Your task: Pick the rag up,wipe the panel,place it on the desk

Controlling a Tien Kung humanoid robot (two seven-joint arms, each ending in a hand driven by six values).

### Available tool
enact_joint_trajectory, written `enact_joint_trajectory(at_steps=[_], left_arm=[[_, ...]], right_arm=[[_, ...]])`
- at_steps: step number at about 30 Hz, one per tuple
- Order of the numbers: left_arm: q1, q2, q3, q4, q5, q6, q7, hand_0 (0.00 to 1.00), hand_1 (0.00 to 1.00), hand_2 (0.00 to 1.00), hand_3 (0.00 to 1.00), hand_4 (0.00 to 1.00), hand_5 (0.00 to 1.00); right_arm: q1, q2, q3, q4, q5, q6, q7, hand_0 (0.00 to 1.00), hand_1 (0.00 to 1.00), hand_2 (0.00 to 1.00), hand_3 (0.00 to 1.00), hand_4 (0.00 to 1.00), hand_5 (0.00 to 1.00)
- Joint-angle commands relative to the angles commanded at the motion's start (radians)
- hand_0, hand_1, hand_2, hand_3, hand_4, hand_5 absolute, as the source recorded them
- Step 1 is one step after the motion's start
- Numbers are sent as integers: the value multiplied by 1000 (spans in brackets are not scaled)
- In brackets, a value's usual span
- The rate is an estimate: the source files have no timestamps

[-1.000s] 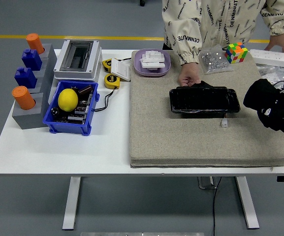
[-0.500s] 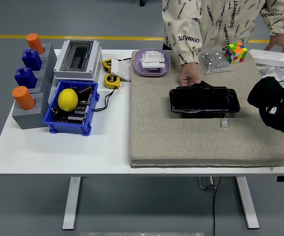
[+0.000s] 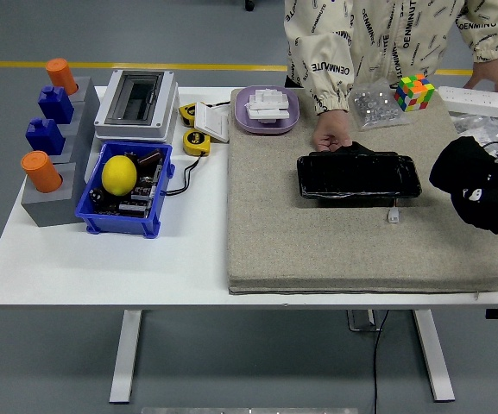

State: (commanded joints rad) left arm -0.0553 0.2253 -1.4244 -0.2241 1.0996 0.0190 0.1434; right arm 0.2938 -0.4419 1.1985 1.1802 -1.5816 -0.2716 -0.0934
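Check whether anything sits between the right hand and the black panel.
Nothing visible does. The right hand is beside the panel's right end, with bare mat between them. A person's hand rests at the panel's far left corner, off that path.

Your right hand (image 3: 490, 191) comes in from the right edge, hovering right of the black panel (image 3: 358, 176) with its fingers bunched around a black rag (image 3: 466, 172). The person's hand (image 3: 331, 135) rests at the panel's far left corner.
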Motion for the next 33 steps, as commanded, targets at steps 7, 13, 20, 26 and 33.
enact_joint_trajectory(at_steps=[7, 13, 20, 26, 33], left_arm=[[-1, 1, -2, -1, 1, 0, 0, 605, 642, 657, 561, 626, 445], [-1, 0, -3, 0, 1, 0, 0, 606, 642, 657, 562, 626, 445], [-1, 0, -5, 0, 2, 0, 0, 605, 641, 657, 561, 626, 445], [-1, -1, -6, 0, 3, 0, 0, 606, 642, 657, 562, 627, 445], [-3, -2, -6, 0, 3, 0, 0, 605, 642, 657, 561, 626, 445]], right_arm=[[5, -5, 16, 3, -10, 29, -1, 527, 553, 590, 522, 998, 408], [7, -8, 29, 4, -19, 44, -2, 605, 591, 652, 553, 998, 456], [5, -9, 40, 3, -27, 57, -6, 654, 622, 685, 609, 998, 470], [4, -10, 43, 2, -34, 73, -13, 679, 646, 703, 688, 998, 499], [5, -10, 46, -1, -38, 84, -14, 747, 690, 750, 748, 998, 516]])
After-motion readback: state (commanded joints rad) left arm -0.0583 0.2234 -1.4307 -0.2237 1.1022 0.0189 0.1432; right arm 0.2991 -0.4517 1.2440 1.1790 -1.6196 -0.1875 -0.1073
